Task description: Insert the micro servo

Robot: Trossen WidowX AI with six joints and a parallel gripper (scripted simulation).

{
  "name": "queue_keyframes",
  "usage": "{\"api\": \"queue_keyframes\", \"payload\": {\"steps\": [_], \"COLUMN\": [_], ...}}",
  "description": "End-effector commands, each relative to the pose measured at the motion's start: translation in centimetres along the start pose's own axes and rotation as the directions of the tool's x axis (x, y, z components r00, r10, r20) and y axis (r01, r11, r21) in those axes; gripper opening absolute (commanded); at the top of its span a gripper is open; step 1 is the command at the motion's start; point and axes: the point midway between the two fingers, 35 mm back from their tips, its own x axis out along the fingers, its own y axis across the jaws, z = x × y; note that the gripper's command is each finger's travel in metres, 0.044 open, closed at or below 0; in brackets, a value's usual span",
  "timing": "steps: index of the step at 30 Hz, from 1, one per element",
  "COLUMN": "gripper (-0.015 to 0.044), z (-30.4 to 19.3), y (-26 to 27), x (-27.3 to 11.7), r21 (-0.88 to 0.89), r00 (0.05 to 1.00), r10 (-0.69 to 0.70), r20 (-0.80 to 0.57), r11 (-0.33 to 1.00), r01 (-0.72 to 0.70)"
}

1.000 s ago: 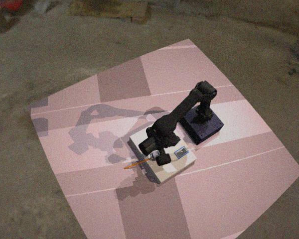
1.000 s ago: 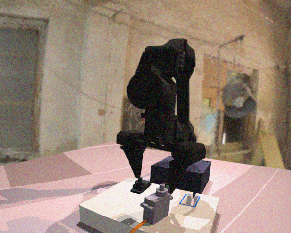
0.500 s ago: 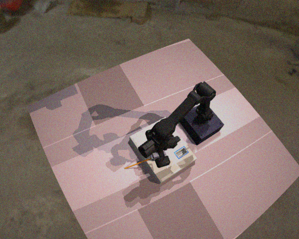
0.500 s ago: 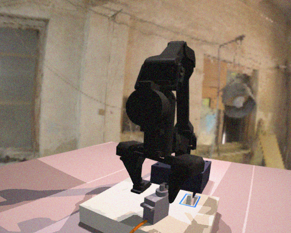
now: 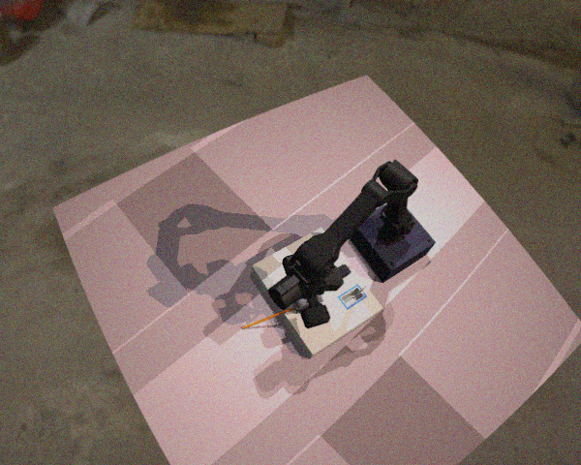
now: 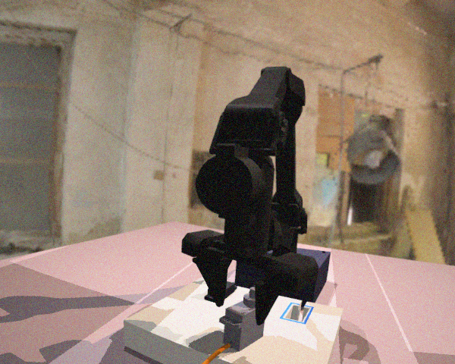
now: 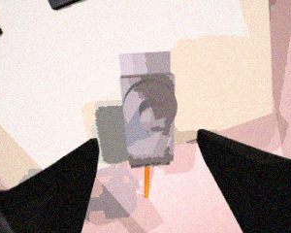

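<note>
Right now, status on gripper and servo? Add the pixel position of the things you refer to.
Gripper point(image 5: 308, 294) point(image 6: 237, 313) point(image 7: 148, 139) open above deck point(image 5: 353, 320) point(image 6: 294, 344) point(image 7: 223, 83). Servo point(image 5: 299, 304) point(image 6: 240, 329) point(image 7: 150, 121) upright between fingers, ungripped. Marked pocket point(image 5: 352, 296) point(image 6: 297, 312) unfilled.

The grey servo point(image 7: 149, 118) stands between the open black fingers — its orange cable point(image 7: 146, 182) trailing below.
</note>
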Motion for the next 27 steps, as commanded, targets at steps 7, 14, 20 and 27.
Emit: {"api": "queue_keyframes", "payload": {"steps": [7,14,20,27], "gripper": [0.0092,0.0000,0.0000,0.0000], "z": [0.0,0.0,0.6,0.8], "y": [0.0,0.0,0.2,0.4], "x": [0.1,-0.4,-2.7,-2.9], "r21": [-0.003,-0.003,-0.003,-0.003], "r00": [1.000,1.000,1.000,1.000], "r10": [-0.004,-0.004,-0.004,-0.003], "r20": [0.001,0.001,0.001,0.001], "r11": [1.000,1.000,1.000,1.000], "r01": [0.004,0.004,0.004,0.003]}}
